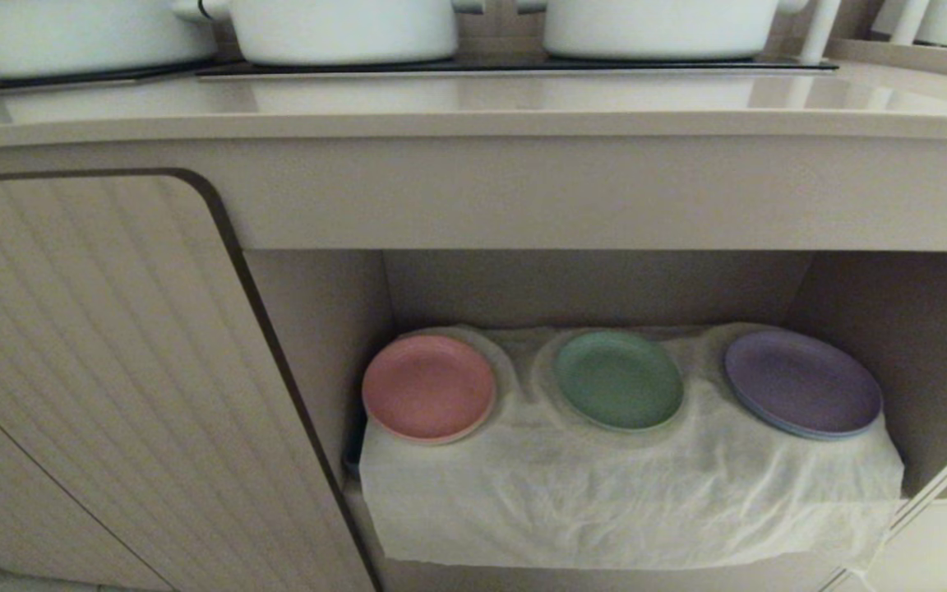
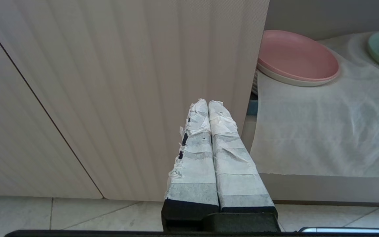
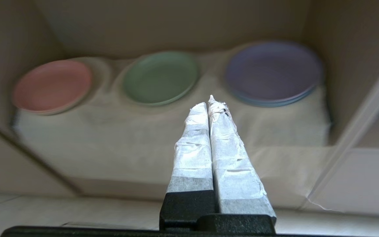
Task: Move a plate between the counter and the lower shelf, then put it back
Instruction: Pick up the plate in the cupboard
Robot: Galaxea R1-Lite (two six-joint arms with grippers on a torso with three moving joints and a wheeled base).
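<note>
The plate is found on the cloth-covered shelf, centre of the head frame, between pink and purple plates. In the right wrist frame it is seen just upper left of the right hand, which is pressed shut and empty. Only the plate's edge is shown in the left wrist frame, far right; the left hand is likewise closed, holding nothing.

Counter spans the upper frame, beige and glossy, with black hob panels along the top edge. Three white pots stand on them, cut off by the frame. Lower shelf sits at centre right, its ledge draped in wrinkled white cloth. On the cloth, left to right: pink plate, mint-green plate, purple plate, the last possibly stacked. A ribbed cabinet door fills the lower left.
</note>
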